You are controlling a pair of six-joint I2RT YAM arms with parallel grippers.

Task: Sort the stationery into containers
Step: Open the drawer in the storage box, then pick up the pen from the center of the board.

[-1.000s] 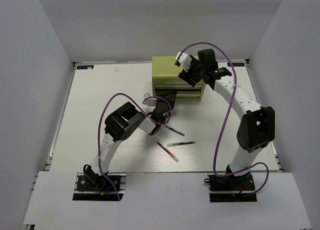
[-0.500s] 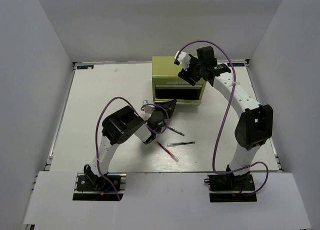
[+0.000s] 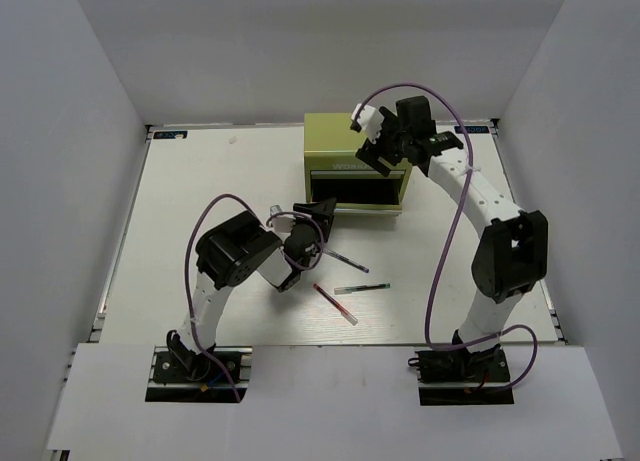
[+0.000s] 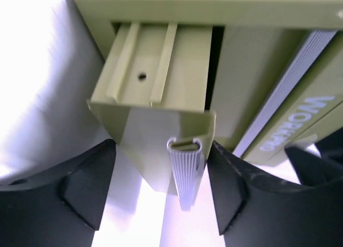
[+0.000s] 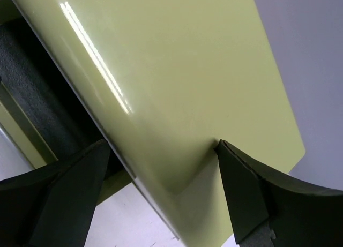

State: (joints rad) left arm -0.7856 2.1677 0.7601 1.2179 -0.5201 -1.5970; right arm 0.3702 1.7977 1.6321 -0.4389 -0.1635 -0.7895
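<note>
White desk, walls on 3 sides. L fingers wide, astride ribbed handle of pulled-out drawer; from above, L wrist hides part of drawer front. Pens: 3 in view, loose on desk nr centre, apart: red pen, dark pen, green pen. 1 olive cabinet at back; drawer interior dark, contents can't tell. R fingers wide, either side of cabinet's top corner.
</note>
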